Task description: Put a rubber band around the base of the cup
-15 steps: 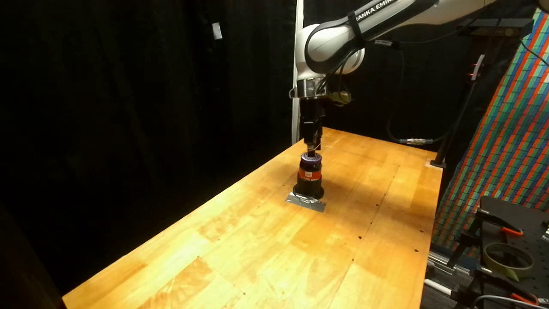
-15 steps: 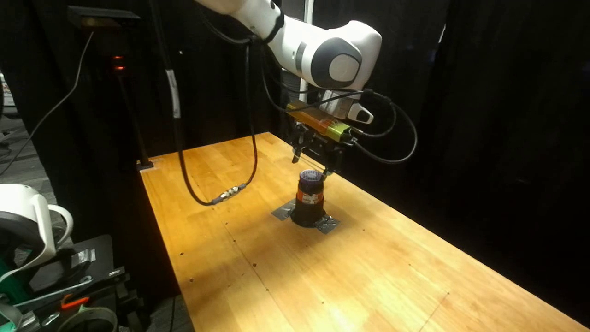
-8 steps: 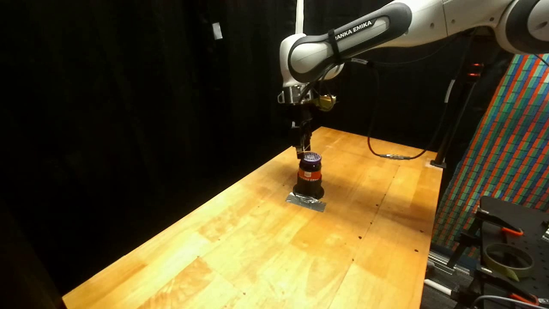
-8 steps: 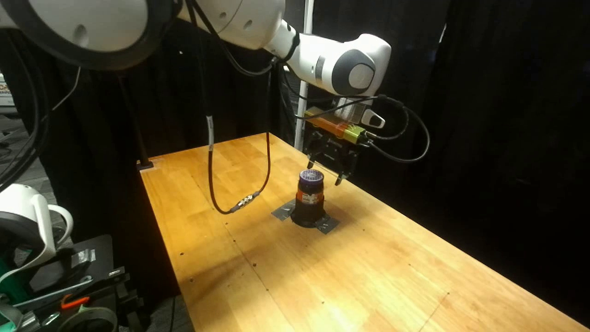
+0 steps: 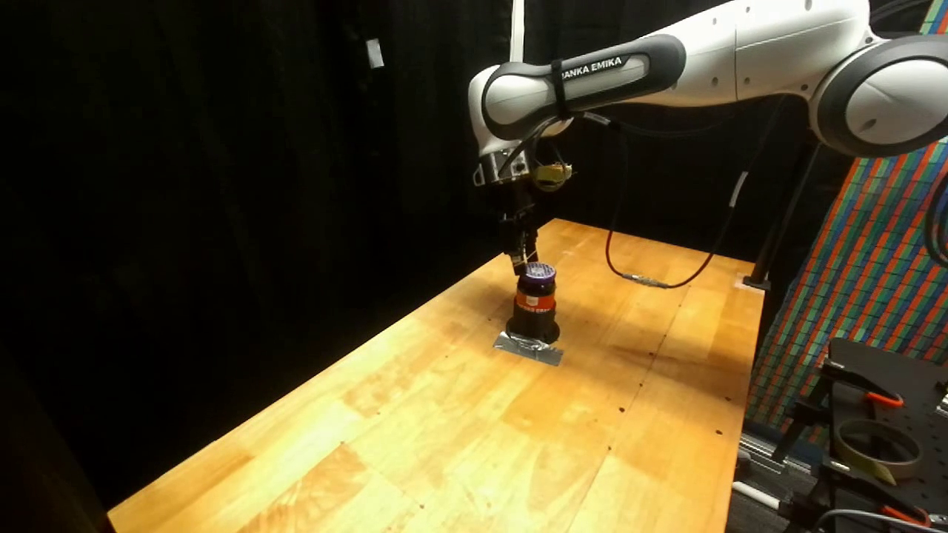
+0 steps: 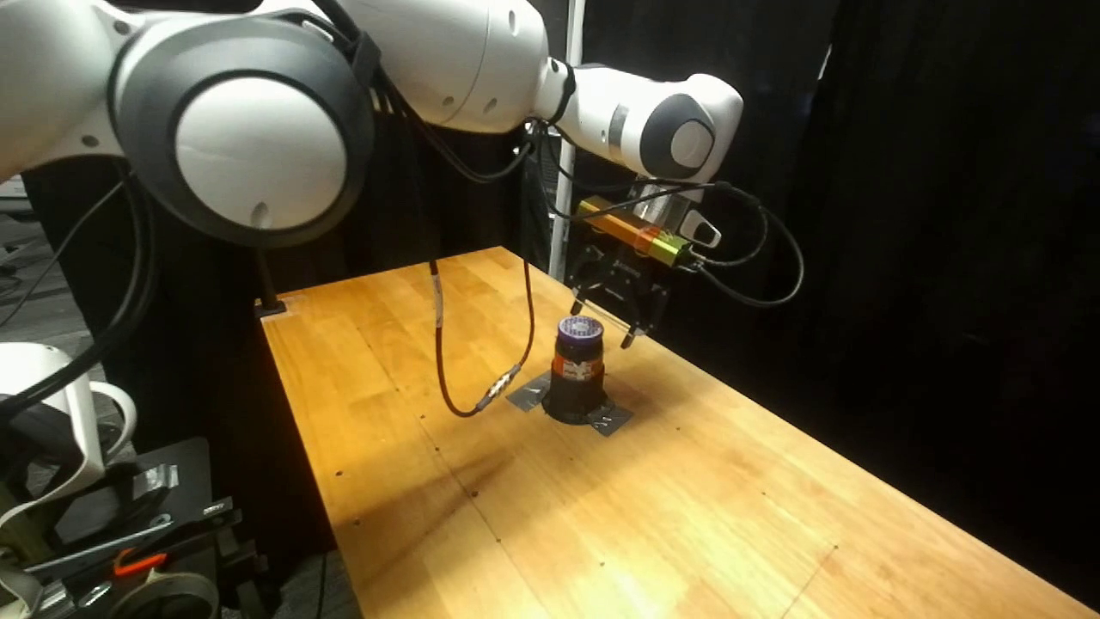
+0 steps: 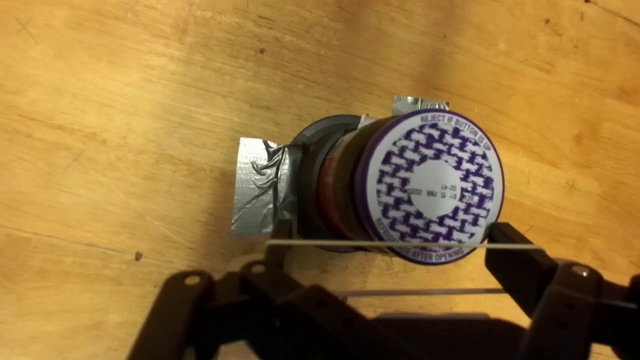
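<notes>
The cup is a small upright dark jar with an orange label [image 5: 535, 302], also in an exterior view [image 6: 577, 368]. In the wrist view its purple and white lid [image 7: 435, 186] faces me. Its black base [image 6: 574, 401] is taped to the table. My gripper [image 7: 390, 230] is open beside the cup at about lid height, also in both exterior views [image 5: 526, 263] [image 6: 603, 324]. A thin pale rubber band [image 7: 325, 243] is stretched around both fingers. Its near strand crosses the lid's edge in the wrist picture; I cannot tell whether band or finger touches the cup.
Grey tape strips [image 5: 527, 349] [image 6: 526, 394] hold the base to the wooden table [image 5: 474, 444]. A cable with a connector [image 6: 498, 391] hangs from the arm low over the table. A black cart [image 5: 889, 385] with a tape roll stands beside the table.
My gripper has moved sideways with the stretched band, leftward and rightward in the respective exterior views, from over the lid's edge to beside the cup. The hanging cable has swung. The cup has not moved.
</notes>
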You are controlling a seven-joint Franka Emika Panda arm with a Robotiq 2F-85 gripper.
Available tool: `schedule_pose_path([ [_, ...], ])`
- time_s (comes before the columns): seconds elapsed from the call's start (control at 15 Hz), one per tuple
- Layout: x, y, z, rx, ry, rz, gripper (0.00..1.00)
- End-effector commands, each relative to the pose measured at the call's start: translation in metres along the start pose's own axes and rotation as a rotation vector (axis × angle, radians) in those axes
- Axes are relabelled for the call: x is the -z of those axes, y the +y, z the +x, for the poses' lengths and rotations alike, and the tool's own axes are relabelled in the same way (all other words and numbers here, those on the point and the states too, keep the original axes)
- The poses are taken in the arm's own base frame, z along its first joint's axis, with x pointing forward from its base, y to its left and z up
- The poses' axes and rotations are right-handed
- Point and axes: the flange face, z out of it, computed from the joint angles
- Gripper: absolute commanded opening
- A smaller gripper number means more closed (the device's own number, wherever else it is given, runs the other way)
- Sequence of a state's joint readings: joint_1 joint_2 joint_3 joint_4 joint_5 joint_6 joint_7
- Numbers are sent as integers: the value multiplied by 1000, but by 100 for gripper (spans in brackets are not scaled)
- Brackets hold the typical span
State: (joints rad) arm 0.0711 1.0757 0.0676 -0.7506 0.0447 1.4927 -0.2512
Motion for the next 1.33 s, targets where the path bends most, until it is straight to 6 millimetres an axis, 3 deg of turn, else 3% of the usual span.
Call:
schedule_pose_path([
  [0.0,-7,-5,-2,15,-72,54,100],
  [0.33,-18,-14,-7,39,-156,86,100],
  [0.93,-16,-25,14,39,-37,46,100],
  [1.27,-23,-29,13,38,-75,14,100],
])
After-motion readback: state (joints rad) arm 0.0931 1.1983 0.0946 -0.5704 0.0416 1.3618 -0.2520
